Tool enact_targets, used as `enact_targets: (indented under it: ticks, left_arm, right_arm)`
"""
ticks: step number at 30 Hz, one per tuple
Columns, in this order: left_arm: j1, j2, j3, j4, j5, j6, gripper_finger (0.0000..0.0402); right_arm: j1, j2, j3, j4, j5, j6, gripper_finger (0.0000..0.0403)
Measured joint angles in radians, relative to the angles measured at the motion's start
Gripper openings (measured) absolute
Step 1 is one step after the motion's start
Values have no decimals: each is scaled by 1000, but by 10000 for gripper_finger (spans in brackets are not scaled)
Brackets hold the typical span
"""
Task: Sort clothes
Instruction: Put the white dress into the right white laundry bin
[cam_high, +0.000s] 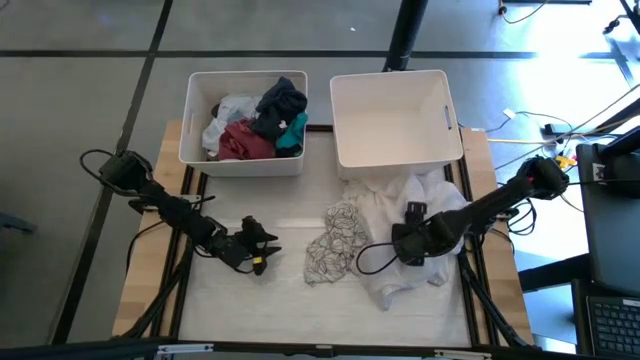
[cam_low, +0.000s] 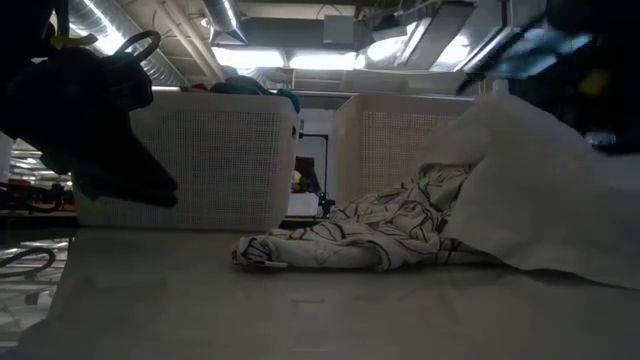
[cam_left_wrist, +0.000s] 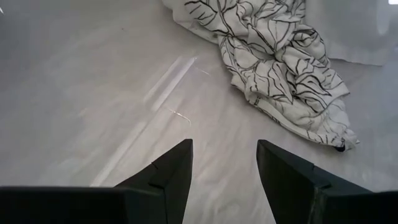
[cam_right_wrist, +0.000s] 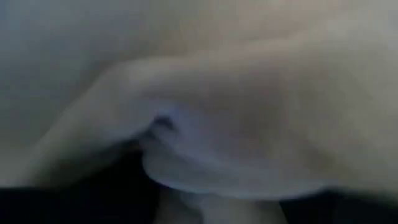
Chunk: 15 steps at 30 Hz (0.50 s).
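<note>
Two bins (cam_high: 395, 120) | two garments (cam_high: 335, 240) out | left pincer (cam_high: 262, 248) open, empty | right pincer (cam_high: 412, 222) unclear

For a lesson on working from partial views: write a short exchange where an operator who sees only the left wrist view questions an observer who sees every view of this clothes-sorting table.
Operator: I see only a patterned garment ahead and part of a white one. Where is the other arm?
Observer: The right end effector is over a white garment lying right beside your patterned one.
Operator: Any bins?
Observer: Two white ones at the far edge. The left bin holds maroon, teal, dark and white clothes.
Operator: And the other?
Observer: The right bin looks empty.
</note>
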Motion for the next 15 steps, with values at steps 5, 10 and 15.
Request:
enact_targets:
  ticks: [5, 10, 15]
  left_arm:
    - [0, 0, 0, 1, -13, 0, 169]
    - [0, 0, 0, 2, -17, 0, 169]
    - [0, 0, 0, 2, -20, 0, 169]
  right_arm:
    - [-5, 14, -98, 112, 12, -27, 212]
    - [-4, 14, -73, 74, 1, -71, 66]
    - [-4, 18, 51, -38, -8, -145, 36]
